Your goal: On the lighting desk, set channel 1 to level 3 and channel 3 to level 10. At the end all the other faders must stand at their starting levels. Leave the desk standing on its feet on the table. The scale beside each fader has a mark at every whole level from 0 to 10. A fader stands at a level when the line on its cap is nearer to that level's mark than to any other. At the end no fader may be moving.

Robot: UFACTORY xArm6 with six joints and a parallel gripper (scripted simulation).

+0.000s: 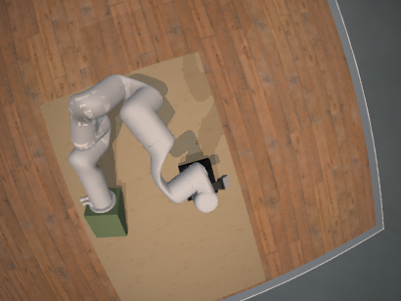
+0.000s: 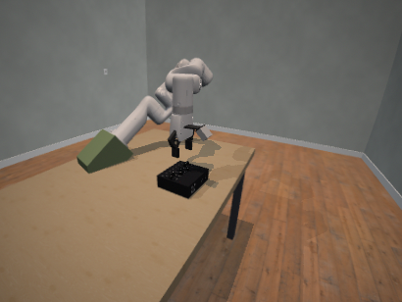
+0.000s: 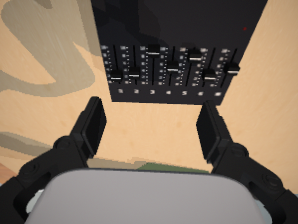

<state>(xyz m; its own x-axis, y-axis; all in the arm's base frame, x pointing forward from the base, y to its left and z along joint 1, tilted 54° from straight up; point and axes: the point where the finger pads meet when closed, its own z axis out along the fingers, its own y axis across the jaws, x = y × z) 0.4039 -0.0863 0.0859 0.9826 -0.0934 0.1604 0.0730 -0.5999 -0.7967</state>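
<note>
Fingers: spread wide, released, grasping nothing.
Gripper (image 2: 179, 145): hangs above the desk, not touching.
Desk (image 2: 182, 179): black, on the surface (image 2: 74, 221) near its edge.
Writing: fader numbers too blurred to read.

A bare test room, fitted out for a robot trial rather than for living or trade. Plain grey walls (image 2: 275, 59) meet a wood-plank floor (image 2: 314, 206) along a pale skirting board (image 2: 294, 140). The only wall fitting is a small white plate (image 2: 105, 72) at ten o'clock. One light wooden table (image 2: 88, 216) on dark legs (image 2: 235, 206) occupies the middle, carrying a white robot arm (image 2: 183, 93) on a green pedestal (image 2: 100, 154) and a black lighting desk (image 2: 182, 179).
</note>
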